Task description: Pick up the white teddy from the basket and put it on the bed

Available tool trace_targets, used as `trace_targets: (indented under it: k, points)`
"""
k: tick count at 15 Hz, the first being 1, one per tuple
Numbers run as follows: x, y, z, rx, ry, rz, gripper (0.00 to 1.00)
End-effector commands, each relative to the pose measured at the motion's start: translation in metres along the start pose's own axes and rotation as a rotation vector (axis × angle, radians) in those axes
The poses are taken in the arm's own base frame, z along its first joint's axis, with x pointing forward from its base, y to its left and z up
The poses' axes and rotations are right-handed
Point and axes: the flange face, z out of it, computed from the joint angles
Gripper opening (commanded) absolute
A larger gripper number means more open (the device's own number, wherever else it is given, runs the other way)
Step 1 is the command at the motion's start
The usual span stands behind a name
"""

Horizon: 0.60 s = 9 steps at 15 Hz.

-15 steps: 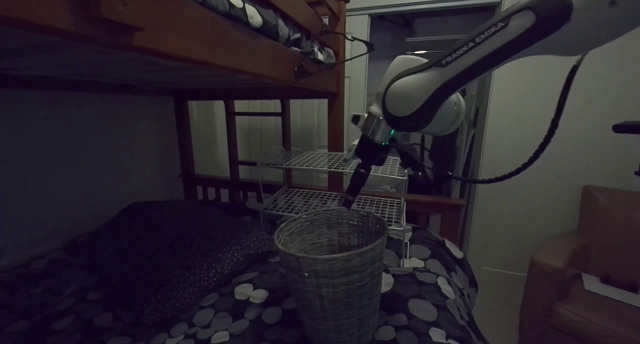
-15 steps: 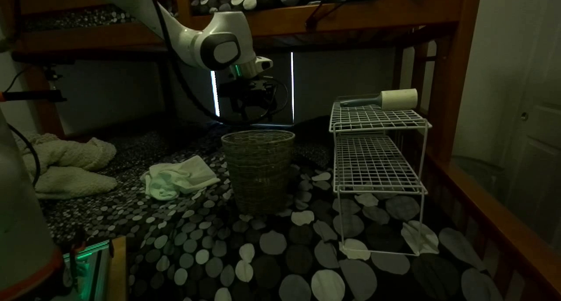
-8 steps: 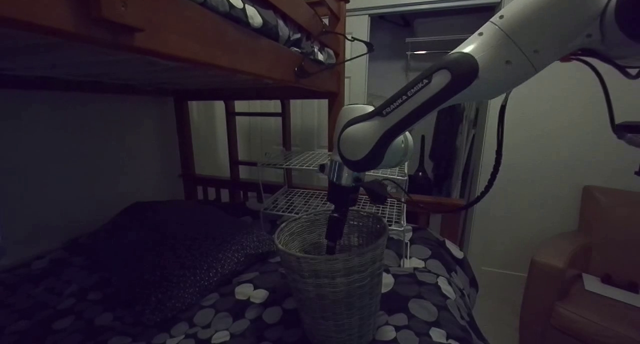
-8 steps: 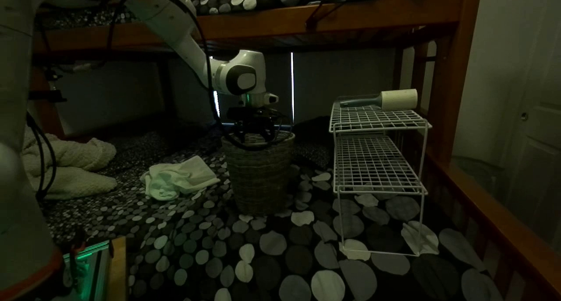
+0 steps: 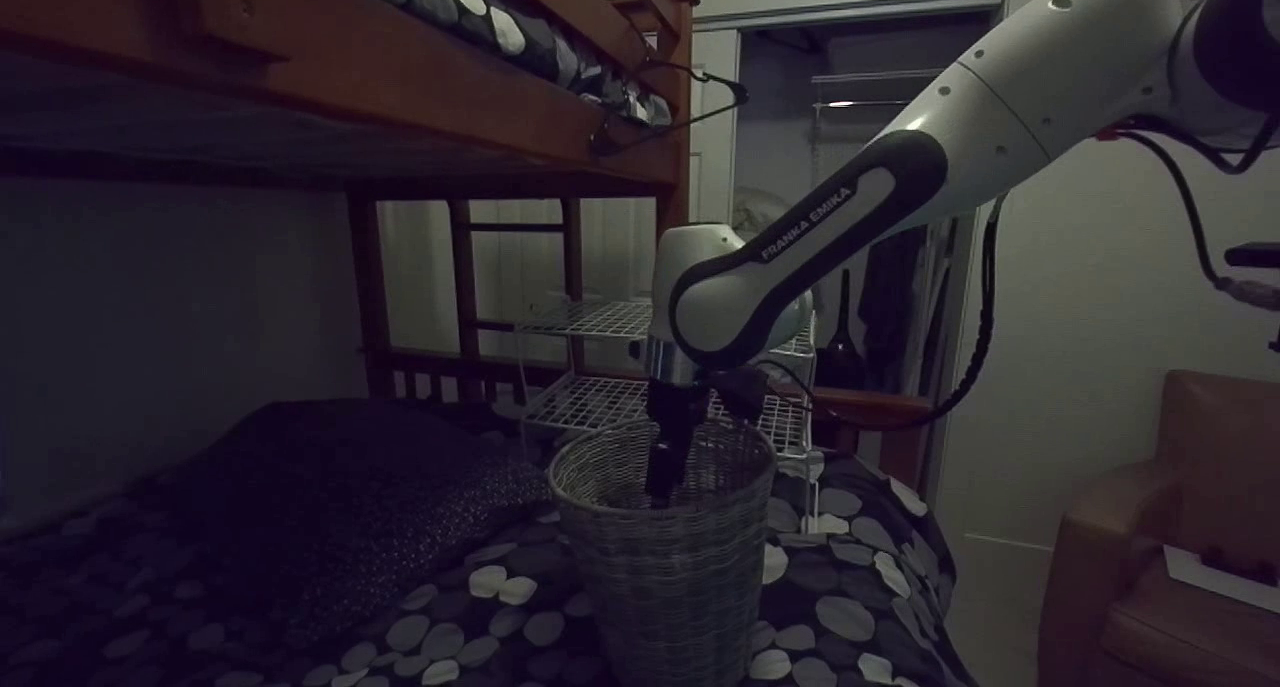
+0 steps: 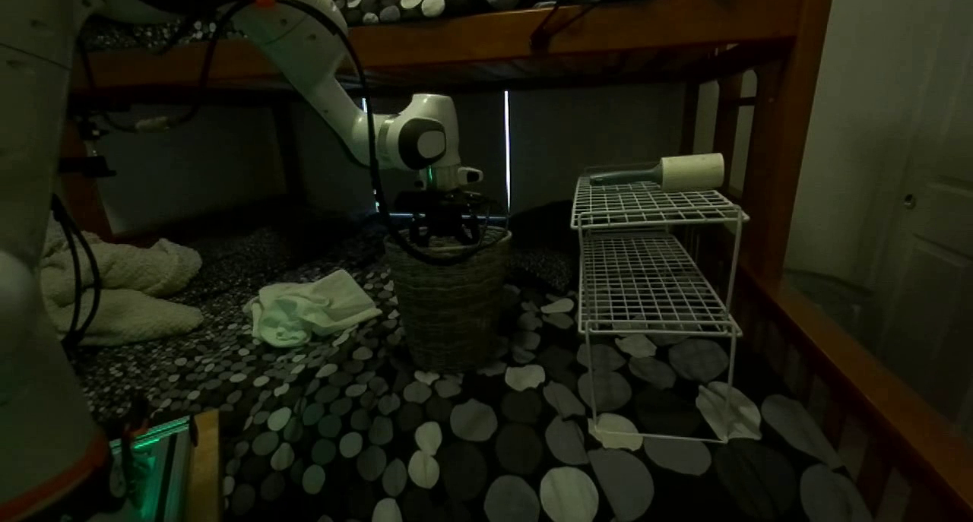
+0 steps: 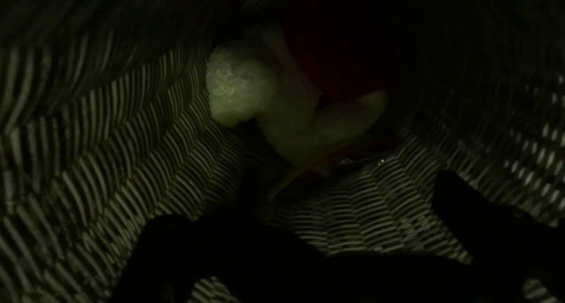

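Your end effector (image 5: 661,489) is hanging spread and empty inside the basket (image 5: 675,582), the teddy (image 7: 289,120) is lying upper centre in the wrist view, and with dimness hiding depth you are risking snagging the basket or pinching too shallow and dropping it.

At right in an exterior view, a roller (image 6: 684,174) lies on a white wire rack (image 6: 650,283); a crumpled cloth (image 6: 312,309) and fleecy blanket (image 6: 129,271) lie at left. In an exterior view, a brown armchair (image 5: 1130,542) stands lower right.
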Motion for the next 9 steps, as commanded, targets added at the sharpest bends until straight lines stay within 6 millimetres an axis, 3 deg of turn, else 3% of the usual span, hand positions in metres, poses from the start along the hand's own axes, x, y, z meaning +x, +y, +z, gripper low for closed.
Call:
trace_targets:
  k: [1,4,9]
  points:
    - [0.013,-0.010,0.049,-0.081,-0.107,0.024,1.00]
    - [0.023,-0.025,0.078,-0.118,-0.169,0.007,1.00]
    - [0.035,-0.046,0.111,-0.156,-0.213,-0.038,1.00]
